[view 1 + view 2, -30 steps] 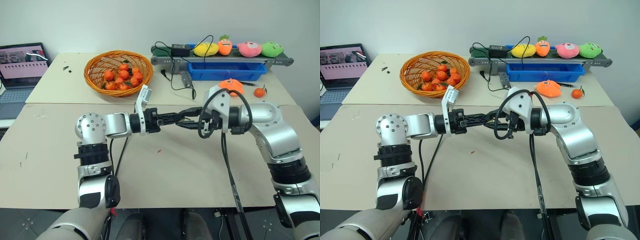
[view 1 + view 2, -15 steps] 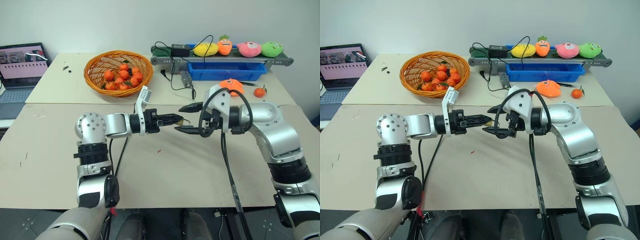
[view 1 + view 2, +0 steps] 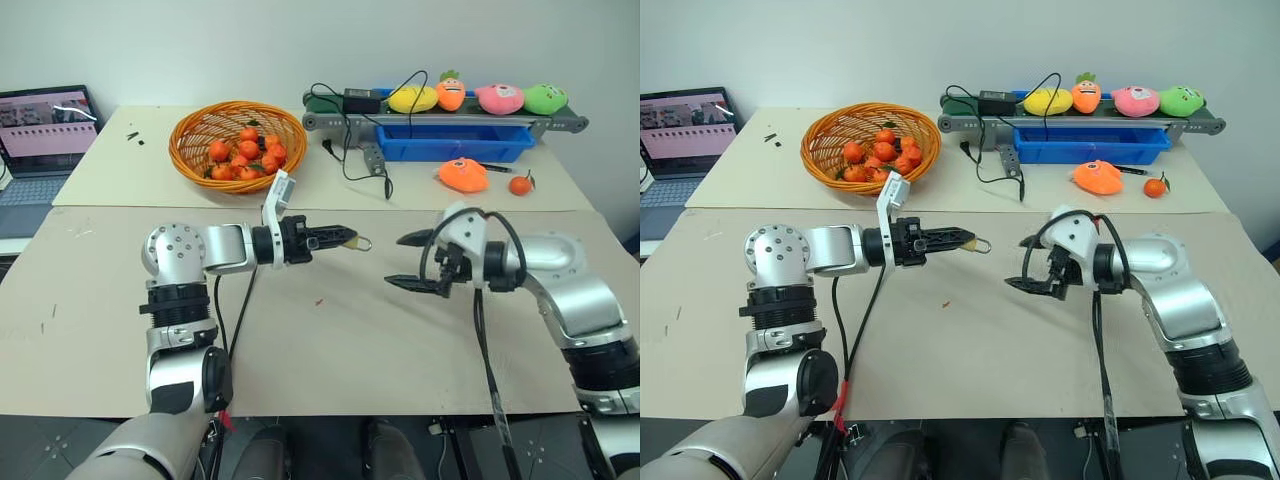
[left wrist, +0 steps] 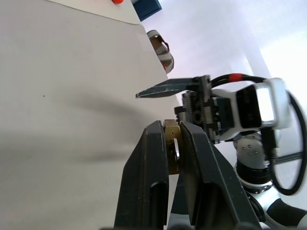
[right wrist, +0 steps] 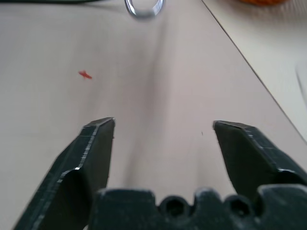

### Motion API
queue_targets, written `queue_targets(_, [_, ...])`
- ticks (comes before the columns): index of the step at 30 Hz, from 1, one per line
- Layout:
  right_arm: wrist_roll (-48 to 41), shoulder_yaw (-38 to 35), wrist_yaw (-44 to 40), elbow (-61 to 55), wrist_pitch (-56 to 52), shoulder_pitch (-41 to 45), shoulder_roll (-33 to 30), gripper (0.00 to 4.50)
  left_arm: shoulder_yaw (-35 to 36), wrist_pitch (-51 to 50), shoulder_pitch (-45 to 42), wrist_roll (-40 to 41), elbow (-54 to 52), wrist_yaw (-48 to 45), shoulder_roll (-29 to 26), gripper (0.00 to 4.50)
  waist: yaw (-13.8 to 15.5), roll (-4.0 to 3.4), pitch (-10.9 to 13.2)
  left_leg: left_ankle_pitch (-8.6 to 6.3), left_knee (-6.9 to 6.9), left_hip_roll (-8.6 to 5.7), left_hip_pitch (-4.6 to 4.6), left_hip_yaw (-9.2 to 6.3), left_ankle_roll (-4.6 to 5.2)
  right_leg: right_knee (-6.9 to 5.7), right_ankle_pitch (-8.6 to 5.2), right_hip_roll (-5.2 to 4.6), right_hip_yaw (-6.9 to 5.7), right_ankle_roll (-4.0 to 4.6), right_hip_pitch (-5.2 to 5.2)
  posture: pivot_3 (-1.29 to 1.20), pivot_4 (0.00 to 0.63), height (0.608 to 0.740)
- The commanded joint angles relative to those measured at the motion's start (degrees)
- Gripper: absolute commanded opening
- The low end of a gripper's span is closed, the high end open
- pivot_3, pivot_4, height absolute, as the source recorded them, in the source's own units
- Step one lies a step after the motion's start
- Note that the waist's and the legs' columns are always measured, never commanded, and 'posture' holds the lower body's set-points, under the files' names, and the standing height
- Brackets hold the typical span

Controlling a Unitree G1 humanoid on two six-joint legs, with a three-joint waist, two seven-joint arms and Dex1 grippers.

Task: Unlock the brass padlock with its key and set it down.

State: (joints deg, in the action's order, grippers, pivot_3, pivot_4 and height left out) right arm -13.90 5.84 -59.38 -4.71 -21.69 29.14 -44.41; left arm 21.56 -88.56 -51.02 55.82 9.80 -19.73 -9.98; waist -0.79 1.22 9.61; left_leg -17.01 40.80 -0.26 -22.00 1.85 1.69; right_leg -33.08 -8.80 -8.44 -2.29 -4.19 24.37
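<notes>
Beige tabletop (image 3: pixel 330 340) against a plain white wall, a seam running across it mid-frame. Upper left of centre: orange wicker basket (image 3: pixel 190 135) holding small orange fruit (image 3: pixel 245 150). Far left edge: open laptop (image 3: pixel 40 135). Upper right: small conveyor (image 3: pixel 440 120) carrying plush toys (image 3: pixel 500 97), blue bin (image 3: pixel 455 145) under it, black cables (image 3: pixel 355 150) trailing onto the table. Just below the bin, a flat orange plush (image 3: pixel 462 174) with a lone small orange (image 3: pixel 519 184) beside it.

Left gripper (image 3: pixel 340 238) sits centre frame, pointing toward frame right, held above the table. Fingers (image 4: pixel 156 158) pressed together, clamped on the brass padlock (image 4: pixel 171 143); gold body sits between the tips, silvery shackle (image 3: pixel 362 243) poking out past them toward the right gripper.

Right gripper (image 3: pixel 408 262) is right of centre, pointing back toward the left one, clear gap between the two. Fingers (image 5: pixel 96 143) spread wide apart, nothing between them. Right wrist view looks over bare table with the shackle ring at the top edge.

Tiny red speck (image 3: pixel 318 301) on the table below the padlock.
</notes>
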Motion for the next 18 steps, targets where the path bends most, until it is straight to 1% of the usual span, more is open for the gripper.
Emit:
queue_targets(1, [0.18,-1.95,1.79,1.18,3.66,0.52,1.97,2.39,0.80,0.85,-2.33,0.71,-0.16,-0.10,0.48,0.01,-0.14,0.00,0.00,0.00,0.00,0.00,0.01,-0.01,0.00,0.00,0.00,0.00,0.01,0.00,0.00,0.00,0.150,0.740])
queue_targets(2, [0.40,-1.72,1.93,1.54,3.99,0.65,2.34,1.98,0.99,0.89,-2.54,0.71,0.05,0.03,0.61,0.01,-0.12,0.00,0.00,0.00,0.00,0.00,0.01,-0.02,-0.01,0.00,0.00,0.00,0.02,0.00,0.00,0.00,0.150,0.740])
queue_targets(3, [0.65,-1.56,2.02,1.77,4.28,0.75,2.62,1.69,1.15,0.87,-2.64,0.75,0.14,0.15,0.74,0.01,-0.08,0.00,0.00,0.01,0.00,0.00,0.01,-0.03,-0.01,-0.01,0.00,0.00,0.02,0.00,0.00,0.00,0.150,0.740])
queue_targets(5, [0.56,-1.57,2.28,1.58,4.29,1.18,3.33,0.97,1.20,0.63,-2.54,0.80,-0.02,0.38,1.02,0.01,-0.01,0.00,0.00,0.01,0.00,-0.01,0.01,-0.06,-0.01,0.00,0.00,0.00,0.01,0.00,-0.01,0.00,0.150,0.740])
queue_targets(8, [-0.11,-1.84,3.10,-0.28,2.78,2.16,4.14,0.05,1.15,0.32,-2.58,0.83,-0.06,0.71,1.59,0.01,0.01,0.00,0.00,0.01,0.00,-0.01,-0.01,-0.11,-0.01,0.01,0.00,0.00,0.01,0.00,0.00,0.00,0.150,0.740])
queue_targets(18, [-2.50,-2.75,5.60,-7.43,-3.40,3.62,4.67,0.05,0.48,1.48,-3.84,0.16,2.09,0.31,2.23,0.01,0.07,0.00,0.00,0.01,0.00,-0.02,-0.01,-0.13,-0.01,0.01,0.00,0.00,0.00,0.00,0.00,0.00,0.150,0.740])
